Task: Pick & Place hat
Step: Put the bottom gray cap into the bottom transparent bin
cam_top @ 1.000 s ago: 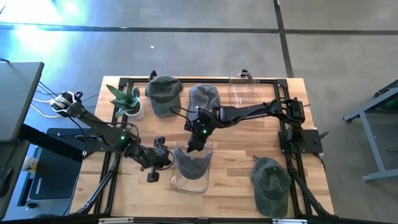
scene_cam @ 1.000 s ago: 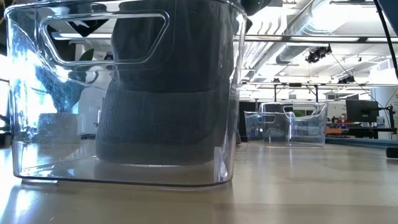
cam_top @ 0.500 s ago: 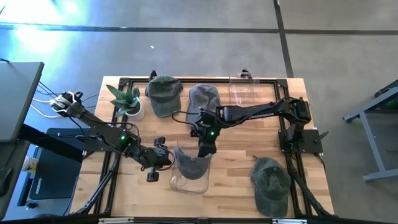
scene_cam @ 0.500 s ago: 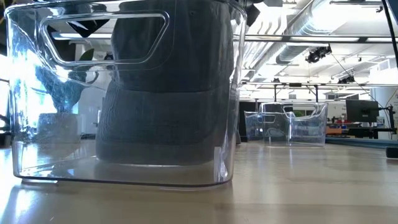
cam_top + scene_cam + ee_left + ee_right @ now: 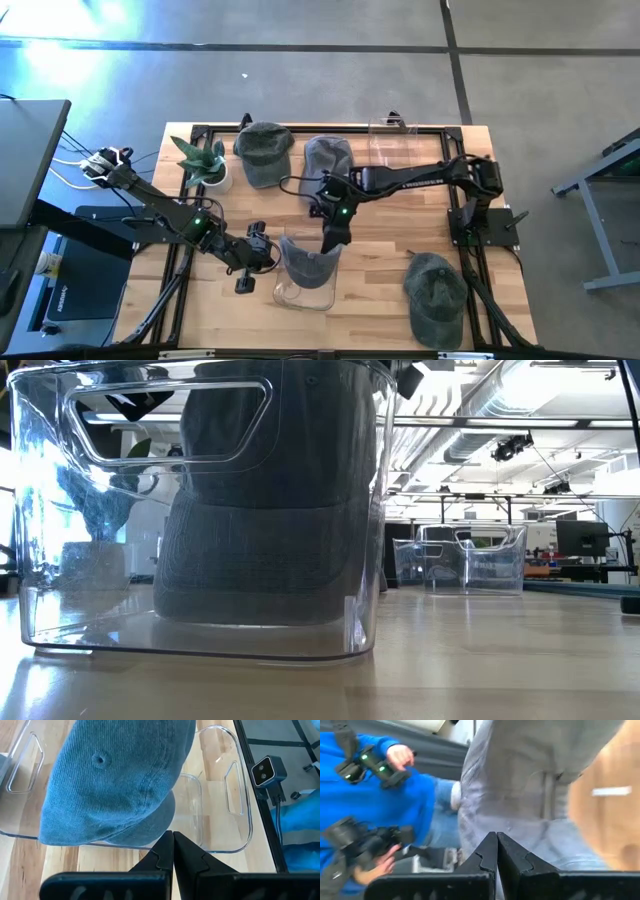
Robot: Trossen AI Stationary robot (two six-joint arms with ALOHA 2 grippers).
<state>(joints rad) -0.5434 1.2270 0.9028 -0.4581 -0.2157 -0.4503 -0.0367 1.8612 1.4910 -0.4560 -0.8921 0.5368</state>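
Observation:
A blue-grey hat [image 5: 308,265] [image 5: 115,780] [image 5: 270,510] sits inside a clear plastic bin [image 5: 300,296] [image 5: 220,830] near the table's front edge. Its lower part rests on the bin's floor and its top reaches the rim. My left gripper [image 5: 268,257] [image 5: 173,837] is shut, its tips right at the bin's left wall. My right gripper [image 5: 330,243] [image 5: 496,837] is shut and hangs slanting down at the bin's far right corner, just before the hat's cloth [image 5: 520,785]. My left gripper has its shut tips close against the bin's left wall [image 5: 197,832], coming in slanting down from the table's left; whether they touch it, I cannot tell. My right gripper has nothing between its shut fingers; whether its tips touch the hat's far edge, I cannot tell.
At the back of the table lie a green hat [image 5: 264,150] and a grey hat [image 5: 328,158], beside a second clear bin [image 5: 390,145] and a potted plant [image 5: 203,160]. Another green hat [image 5: 436,295] lies near right. A person in blue [image 5: 380,805] stands beyond the table.
My right gripper has drawn a little up and toward the table's right edge, off the middle of the bin, and its wrist has rolled. It has stayed shut. The hat remains in the bin, barely altered.

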